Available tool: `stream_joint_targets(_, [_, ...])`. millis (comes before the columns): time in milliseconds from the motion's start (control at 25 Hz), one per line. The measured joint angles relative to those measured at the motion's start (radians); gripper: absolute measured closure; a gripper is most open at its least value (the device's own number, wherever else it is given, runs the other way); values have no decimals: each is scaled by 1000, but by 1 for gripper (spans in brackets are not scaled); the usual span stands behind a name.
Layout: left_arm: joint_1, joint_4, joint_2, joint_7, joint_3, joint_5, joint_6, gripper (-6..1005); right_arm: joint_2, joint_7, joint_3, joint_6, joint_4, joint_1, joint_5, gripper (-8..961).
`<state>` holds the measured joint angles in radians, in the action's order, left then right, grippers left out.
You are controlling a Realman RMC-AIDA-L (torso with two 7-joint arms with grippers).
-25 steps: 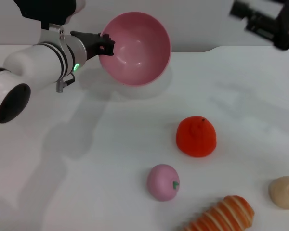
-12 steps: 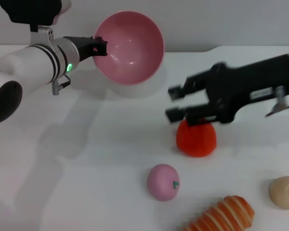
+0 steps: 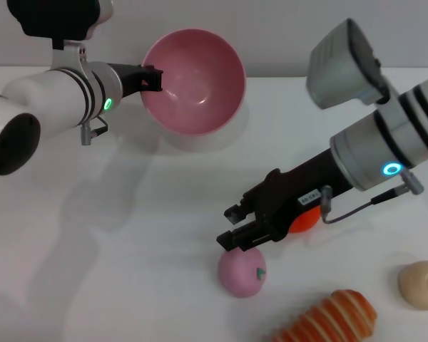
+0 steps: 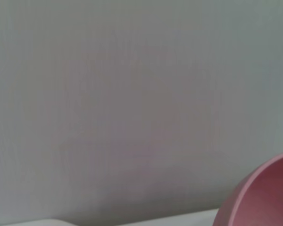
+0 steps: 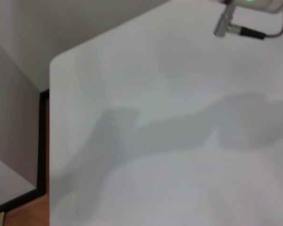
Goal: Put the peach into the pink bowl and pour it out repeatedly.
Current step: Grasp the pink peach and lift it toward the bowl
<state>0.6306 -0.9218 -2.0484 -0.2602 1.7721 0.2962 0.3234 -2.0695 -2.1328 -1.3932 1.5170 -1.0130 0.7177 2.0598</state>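
Left gripper (image 3: pixel 155 77) pinches the glossy pink plastic bowl's (image 3: pixel 200 100) nine-o'clock rim; right gripper (image 3: pixel 235 228), fingers parted and empty, hovers at the small pale pink peach's (image 3: pixel 241 271) twelve o'clock, ungrasped.

Smooth pink plastic bowl (image 3: pixel 193 82) is held above the white table's (image 3: pixel 128 271) back left; small pale pink round toy peach (image 3: pixel 241 270) lies near front, centre.

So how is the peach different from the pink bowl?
The peach is a small, solid ball; the pink bowl is much bigger and hollow. The peach lies on the white table near the front, while the bowl is held tipped at the back by the left gripper on its rim. The right gripper, jaws open, hangs just above the peach. Both are pink and round.
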Motion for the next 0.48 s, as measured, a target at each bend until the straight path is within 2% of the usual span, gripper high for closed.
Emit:
stream_joint_targets(240, [29, 0, 0, 40, -44, 47, 64, 945, -1, -1, -23, -45, 59, 12, 22, 556])
stream_joint_targets(480, [77, 33, -2, 326, -161, 299, 160, 945, -1, -2, -27, -49, 78, 14, 47, 560])
